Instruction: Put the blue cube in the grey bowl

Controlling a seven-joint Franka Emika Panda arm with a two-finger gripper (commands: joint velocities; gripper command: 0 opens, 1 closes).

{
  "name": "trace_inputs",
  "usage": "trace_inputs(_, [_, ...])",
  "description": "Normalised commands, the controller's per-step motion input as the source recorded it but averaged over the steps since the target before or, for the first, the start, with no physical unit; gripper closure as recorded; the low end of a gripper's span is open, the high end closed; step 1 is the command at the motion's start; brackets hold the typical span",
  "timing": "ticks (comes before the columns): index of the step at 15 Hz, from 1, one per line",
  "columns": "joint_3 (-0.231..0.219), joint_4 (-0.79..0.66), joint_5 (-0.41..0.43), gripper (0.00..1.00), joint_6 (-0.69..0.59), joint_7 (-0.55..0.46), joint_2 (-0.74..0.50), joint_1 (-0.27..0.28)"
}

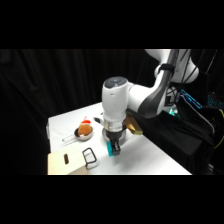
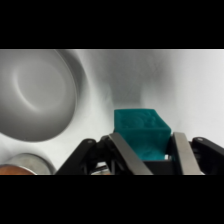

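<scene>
Item: the blue cube [image 2: 140,134]. Seen in the wrist view between the two metal fingers [image 2: 129,155], which lie against its left and right sides; the gripper [image 2: 152,156] is judged closed on it. The cube is raised well clear of the white table [image 2: 195,90].

Item: the grey bowl [image 2: 36,95]. Located to the upper left in the wrist view, apart from the cube; its hollow is seen with nothing in it.

Item: small handled pan [image 1: 80,134] with an orange item. Located left of the gripper in the side view.

Item: pale board [image 1: 67,164] at the table's near edge, with a small dark frame-like object [image 1: 89,158] beside it, not identifiable.

Status: the grasp is judged made. Carrying the cube over the bowl and releasing it there are left to be done.
</scene>
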Motion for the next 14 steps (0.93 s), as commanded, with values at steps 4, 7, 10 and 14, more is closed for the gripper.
trace_inputs(4, [0.106, -0.26, -0.139, 0.74, -0.16, 0.01, -0.43, -0.149])
trace_inputs(7, [0.094, -0.37, -0.120, 0.74, -0.03, -0.02, -0.43, -0.230])
trace_inputs(10, [0.080, -0.41, -0.105, 0.74, 0.04, -0.05, -0.44, -0.249])
trace_inputs(14, [0.076, -0.41, -0.090, 0.74, 0.09, -0.06, -0.41, -0.239])
